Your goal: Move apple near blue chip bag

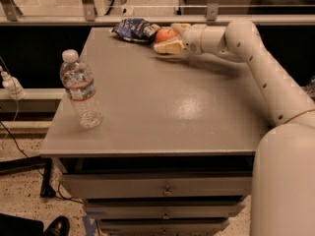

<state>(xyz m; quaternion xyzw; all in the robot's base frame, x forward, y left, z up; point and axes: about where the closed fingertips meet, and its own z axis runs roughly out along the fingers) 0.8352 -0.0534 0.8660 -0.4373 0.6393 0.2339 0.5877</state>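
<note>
The red-orange apple (165, 34) is at the far edge of the grey table (162, 107), touching or nearly touching the right end of the dark blue chip bag (134, 29). My gripper (166, 38) reaches in from the right. It is open around the apple, with one pale finger (170, 46) in front of it and the other behind it. The bag lies flat and crumpled at the table's back edge, left of the apple.
A clear plastic water bottle (80, 90) stands upright near the table's left front. My white arm (261, 68) crosses the table's right rear. Drawers (167, 191) sit below the tabletop. A railing (147, 18) runs just behind the table.
</note>
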